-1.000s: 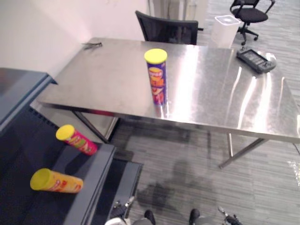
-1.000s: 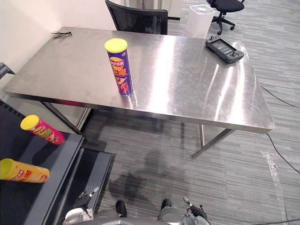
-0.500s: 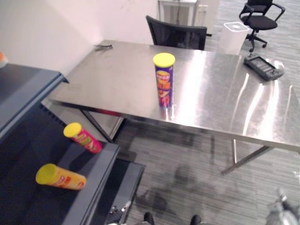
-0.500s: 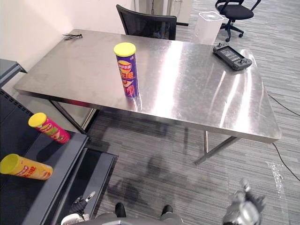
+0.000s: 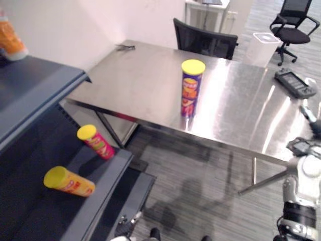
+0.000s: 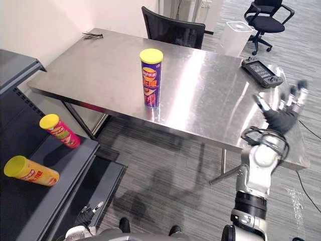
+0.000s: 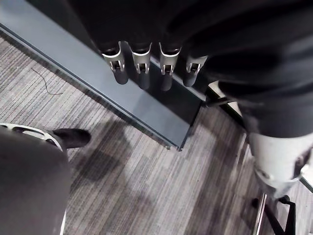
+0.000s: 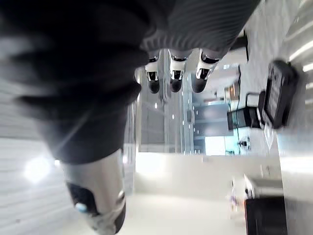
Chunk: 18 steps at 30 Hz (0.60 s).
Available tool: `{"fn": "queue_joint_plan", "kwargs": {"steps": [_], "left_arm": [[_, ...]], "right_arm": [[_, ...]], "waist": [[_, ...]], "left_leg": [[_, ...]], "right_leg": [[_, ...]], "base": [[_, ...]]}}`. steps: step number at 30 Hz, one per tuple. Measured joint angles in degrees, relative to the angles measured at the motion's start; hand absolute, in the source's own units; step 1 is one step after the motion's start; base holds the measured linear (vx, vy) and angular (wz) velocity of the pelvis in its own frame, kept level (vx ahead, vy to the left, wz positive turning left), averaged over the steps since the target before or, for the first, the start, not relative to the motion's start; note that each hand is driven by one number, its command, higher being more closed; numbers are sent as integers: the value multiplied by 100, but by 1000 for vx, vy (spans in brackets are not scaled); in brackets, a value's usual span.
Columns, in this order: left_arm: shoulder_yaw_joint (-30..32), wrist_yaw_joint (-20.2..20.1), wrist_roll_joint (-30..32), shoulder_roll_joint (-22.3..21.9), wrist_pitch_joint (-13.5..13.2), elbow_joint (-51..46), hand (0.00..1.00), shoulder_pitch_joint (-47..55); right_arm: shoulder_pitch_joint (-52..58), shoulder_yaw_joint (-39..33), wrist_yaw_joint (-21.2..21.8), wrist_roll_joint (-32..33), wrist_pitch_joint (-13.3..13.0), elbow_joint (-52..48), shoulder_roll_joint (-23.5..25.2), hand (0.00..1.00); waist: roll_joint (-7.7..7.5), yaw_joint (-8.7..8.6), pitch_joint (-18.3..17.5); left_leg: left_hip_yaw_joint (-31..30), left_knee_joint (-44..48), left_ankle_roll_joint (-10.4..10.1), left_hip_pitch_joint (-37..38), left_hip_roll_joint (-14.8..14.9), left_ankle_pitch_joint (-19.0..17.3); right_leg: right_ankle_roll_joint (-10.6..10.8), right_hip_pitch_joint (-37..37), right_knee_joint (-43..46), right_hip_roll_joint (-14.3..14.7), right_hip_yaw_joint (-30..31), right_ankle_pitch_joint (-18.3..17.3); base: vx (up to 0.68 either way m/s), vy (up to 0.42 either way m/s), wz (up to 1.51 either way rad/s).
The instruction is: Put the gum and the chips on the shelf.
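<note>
1. The table [image 6: 210, 95] is bare metal, smooth and glossy, streaked with bright reflected light.
2. The upright chips can [image 6: 151, 80] has a shiny printed wall and a yellow, plastic-looking lid.
3. The shelf [image 6: 65, 173] is dark and matt.
4. The floor [image 6: 170, 170] is grey ribbed carpet, matt.
5. The chair [image 6: 173, 31] back looks like black mesh.

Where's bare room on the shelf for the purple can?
Lower shelf: bare board between the pink can and the yellow can, more past the yellow can's near side. Top shelf bare beside the orange item. Tightest around the pink can.
</note>
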Motion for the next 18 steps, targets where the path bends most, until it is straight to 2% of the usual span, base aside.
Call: {"fn": "queue_joint_plan", "kwargs": {"steps": [3, 5, 7, 13, 18], "left_arm": [[-3, -7, 13, -14, 0, -73, 0, 24], [-1, -6, 12, -40, -5, -133, 0, 21], [0, -8, 9, -53, -5, -181, 0, 18], [63, 0, 6, -50, -4, -304, 0, 40], [194, 16, 7, -45, -2, -308, 0, 217]], "right_arm": [[-35, 590, 293, 42, 7, 56, 6, 0], [-143, 1036, 495, 91, 21, 219, 24, 0], [-325, 1296, 613, 93, 66, 449, 35, 0], [-974, 1839, 659, 126, 210, 1195, 185, 0], [-1349, 1842, 586, 121, 270, 1586, 217, 0]], "waist": [[0, 56, 1], [1, 198, 0], [-1, 270, 1], [-14, 553, 9], [-42, 617, 25]], "left_leg": [[-136, 65, 27, -25, -24, -17], [-204, 69, 38, -47, -43, -11], [-302, 69, 86, -109, -66, 26], [-476, 68, 102, -156, -97, 68], [-621, 64, 105, -215, -125, 101]], "right_leg": [[0, 79, -3, -16, -108, 0], [1, 83, -2, -28, -171, -1], [2, 94, 4, -38, -271, 0], [3, 170, 1, -50, -465, 0], [2, 191, 7, -59, -607, 1]], "base": [[-23, 10, 15], [-33, 14, 19], [-25, 15, 23], [-6, 8, 18], [6, 6, 15]]}}
